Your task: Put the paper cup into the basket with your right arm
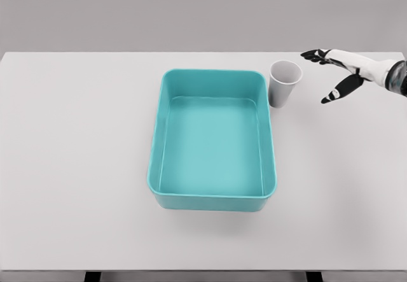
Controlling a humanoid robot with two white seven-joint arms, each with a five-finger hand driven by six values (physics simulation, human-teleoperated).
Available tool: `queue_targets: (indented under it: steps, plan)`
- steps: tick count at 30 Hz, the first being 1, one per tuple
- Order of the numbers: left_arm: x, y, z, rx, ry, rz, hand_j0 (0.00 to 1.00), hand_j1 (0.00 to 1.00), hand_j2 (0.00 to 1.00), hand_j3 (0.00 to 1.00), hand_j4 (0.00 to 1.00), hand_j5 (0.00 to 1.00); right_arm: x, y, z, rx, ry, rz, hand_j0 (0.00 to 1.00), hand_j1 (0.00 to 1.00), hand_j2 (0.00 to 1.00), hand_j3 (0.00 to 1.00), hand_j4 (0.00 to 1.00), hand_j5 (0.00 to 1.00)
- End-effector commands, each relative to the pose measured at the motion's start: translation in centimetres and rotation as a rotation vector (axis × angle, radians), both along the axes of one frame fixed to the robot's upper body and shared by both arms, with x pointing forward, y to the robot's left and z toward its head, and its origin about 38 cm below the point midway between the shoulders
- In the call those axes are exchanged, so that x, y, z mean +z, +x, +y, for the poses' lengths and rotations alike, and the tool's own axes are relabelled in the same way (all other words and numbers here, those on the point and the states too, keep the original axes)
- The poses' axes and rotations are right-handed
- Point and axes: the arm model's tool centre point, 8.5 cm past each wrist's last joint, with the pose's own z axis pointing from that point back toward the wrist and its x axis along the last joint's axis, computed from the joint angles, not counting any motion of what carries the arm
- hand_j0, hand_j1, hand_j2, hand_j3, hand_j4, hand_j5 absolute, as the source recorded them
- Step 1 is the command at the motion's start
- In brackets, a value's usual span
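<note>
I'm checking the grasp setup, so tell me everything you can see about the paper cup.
The paper cup is plain white with a light grey inside, tapering toward its base, and looks like thin paper. It stands upright and looks empty on the white table, just off the far right corner of the teal basket, close to its rim; whether they touch is unclear. The right hand, fingers spread, is to its right, not touching it.

A wide, flat, pale grey rectangular table [76, 167] is seen filling most of the view. Behind its far edge a plain, featureless grey wall [159, 11] is shown. Soft, even light is cast, and only faint shadows are formed.
</note>
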Motion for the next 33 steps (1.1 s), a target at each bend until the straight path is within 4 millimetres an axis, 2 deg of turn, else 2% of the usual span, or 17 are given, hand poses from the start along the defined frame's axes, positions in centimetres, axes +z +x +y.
queue_targets:
  steps: [1,11,18,33]
  plan:
    - [0.0,0.0,0.0,0.0,0.0,0.0,1.0,1.0,1.0,1.0,1.0,1.0,-0.1,0.2,0.6,0.006,0.014,0.0,1.0,1.0,1.0,1.0,1.0,1.0]
    - [0.0,0.0,0.0,0.0,0.0,0.001,1.0,1.0,1.0,1.0,1.0,1.0,-0.4,1.1,1.8,0.006,0.041,0.005,1.0,1.0,1.0,1.0,1.0,1.0]
    - [0.0,0.0,0.0,0.0,0.0,0.0,1.0,1.0,1.0,1.0,1.0,1.0,-0.7,2.0,3.3,0.013,0.064,0.008,1.0,1.0,1.0,1.0,1.0,1.0]
    - [0.0,0.0,0.0,0.0,0.0,0.0,1.0,1.0,1.0,1.0,1.0,1.0,-1.4,2.1,5.1,0.056,0.076,0.008,1.0,1.0,1.0,1.0,1.0,1.0]
